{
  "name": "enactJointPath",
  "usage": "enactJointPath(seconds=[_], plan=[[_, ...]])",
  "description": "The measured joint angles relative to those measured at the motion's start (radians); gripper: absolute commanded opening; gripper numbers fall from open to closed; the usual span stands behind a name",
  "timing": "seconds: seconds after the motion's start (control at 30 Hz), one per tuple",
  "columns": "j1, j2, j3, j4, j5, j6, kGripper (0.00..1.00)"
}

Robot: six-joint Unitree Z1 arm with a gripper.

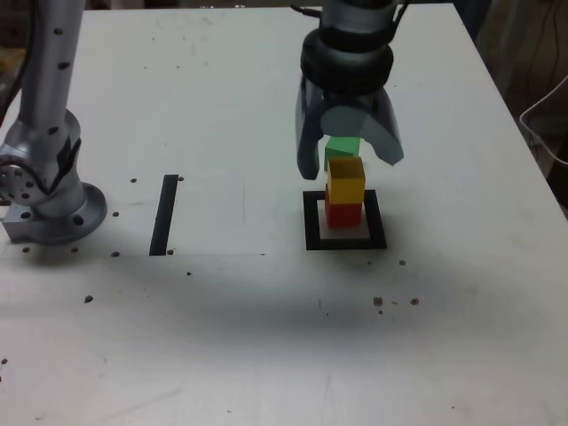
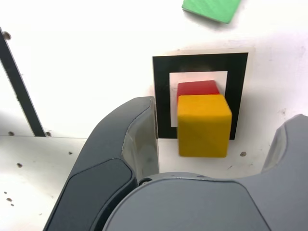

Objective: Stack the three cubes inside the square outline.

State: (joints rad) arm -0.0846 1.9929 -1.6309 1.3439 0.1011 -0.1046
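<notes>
Wrist view shows our gripper (image 2: 211, 134) spread wide, released around the yellow cube (image 2: 203, 125) stacked on red cube (image 2: 197, 88) inside the square outline (image 2: 161, 96); next we fetch the green cube (image 2: 211, 8) lying at 12 o'clock beyond it

I work in what looks like a robotics lab or test bench. My grey arm base (image 1: 49, 209) is bolted onto a plain white tabletop (image 1: 222, 337) marked with black tape: a straight tape strip (image 1: 164, 215) and a square outline (image 1: 345, 222). Small coloured blocks are the only props, a yellow cube (image 1: 346, 180) on a red cube (image 1: 343, 213), plus a green cube. The surface is scuffed and speckled with dark specks, and cables (image 1: 546, 124) hang past its edge.
</notes>
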Motion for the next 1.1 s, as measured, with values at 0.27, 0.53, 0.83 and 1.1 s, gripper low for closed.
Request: enactJointPath(seconds=[0.27,0.53,0.83,1.1], plan=[[0.005,-0.027,-0.001,0.053,-0.007,0.044,0.99],[0.036,-0.053,-0.026,0.077,-0.008,0.177,1.00],[0.118,-0.024,-0.026,0.078,0.048,0.295,0.99],[0.190,0.036,-0.046,0.043,0.078,0.356,0.99]])
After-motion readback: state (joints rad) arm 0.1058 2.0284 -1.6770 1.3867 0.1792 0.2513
